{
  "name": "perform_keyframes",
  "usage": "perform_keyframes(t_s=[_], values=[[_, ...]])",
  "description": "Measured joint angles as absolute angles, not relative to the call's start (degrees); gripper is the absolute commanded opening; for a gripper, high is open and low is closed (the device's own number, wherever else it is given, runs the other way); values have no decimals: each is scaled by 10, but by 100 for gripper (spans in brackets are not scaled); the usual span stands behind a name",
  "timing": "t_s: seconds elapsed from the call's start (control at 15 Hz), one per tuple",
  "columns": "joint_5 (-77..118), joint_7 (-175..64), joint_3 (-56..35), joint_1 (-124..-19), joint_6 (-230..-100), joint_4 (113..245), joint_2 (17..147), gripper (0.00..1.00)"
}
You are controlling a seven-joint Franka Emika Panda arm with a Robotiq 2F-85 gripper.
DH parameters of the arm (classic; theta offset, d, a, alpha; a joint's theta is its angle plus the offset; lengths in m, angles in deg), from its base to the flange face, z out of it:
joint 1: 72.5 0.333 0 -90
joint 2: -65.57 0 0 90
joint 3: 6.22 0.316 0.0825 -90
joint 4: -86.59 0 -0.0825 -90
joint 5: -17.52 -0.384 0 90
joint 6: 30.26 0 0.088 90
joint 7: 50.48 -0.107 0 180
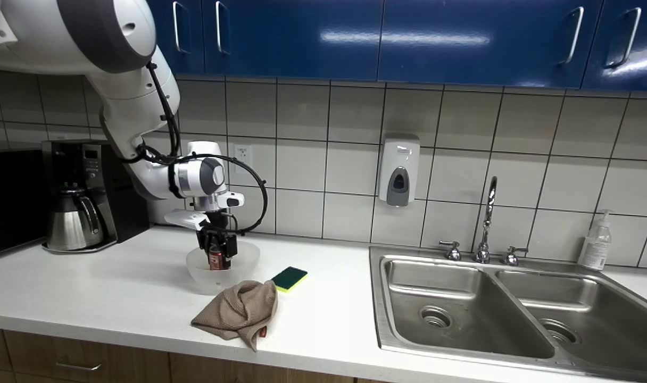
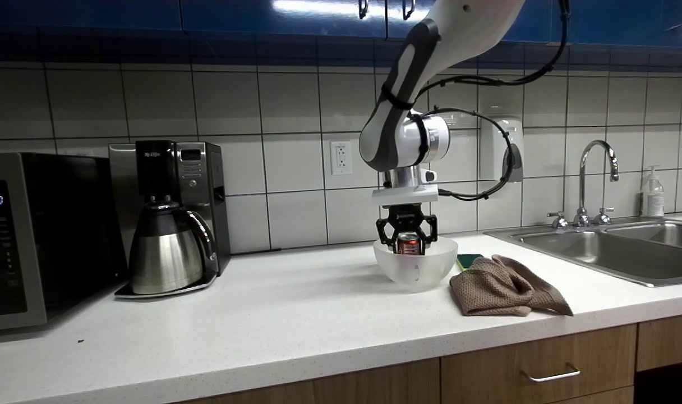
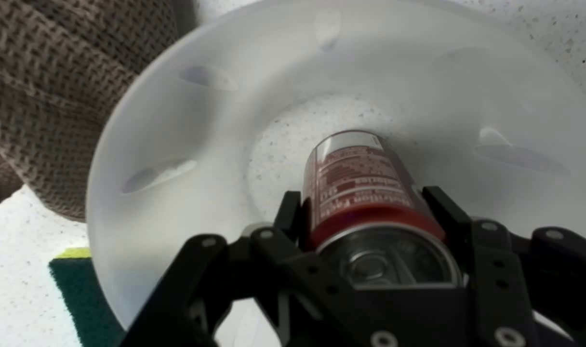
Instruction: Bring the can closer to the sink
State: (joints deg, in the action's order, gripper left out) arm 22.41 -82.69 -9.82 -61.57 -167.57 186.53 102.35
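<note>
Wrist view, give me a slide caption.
End effector gripping a red drink can inside a frosted bowl, beside a brown dishcloth and a green-and-yellow scouring sponge.

Brown cloth (image 1: 240, 313) lies rumpled; sponge (image 1: 290, 278) beside it.

Frosted, plastic-looking bowl (image 2: 414, 275) amid metal and weave

Within its rim, the can (image 3: 363, 188) shows glossy printed sides and a shiny metal top; beside the bowl, rough-woven cloth (image 1: 241, 308) and a coarse-faced sponge (image 1: 290, 278); well apart from it, a satin steel sink (image 1: 478, 319); above it, glossy cabinets (image 1: 297, 37); beneath it, a smooth, speckled countertop (image 2: 251, 331).
</note>
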Motion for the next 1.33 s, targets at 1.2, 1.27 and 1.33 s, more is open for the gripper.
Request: perform_keyframes(t_s=[1.2, 1.27, 1.33], values=[[197, -890, -105, -607, -1656, 1851, 989, 40], [197, -894, -105, -605, -1649, 1851, 984, 40], [197, -897, -105, -603, -1643, 1850, 977, 40]])
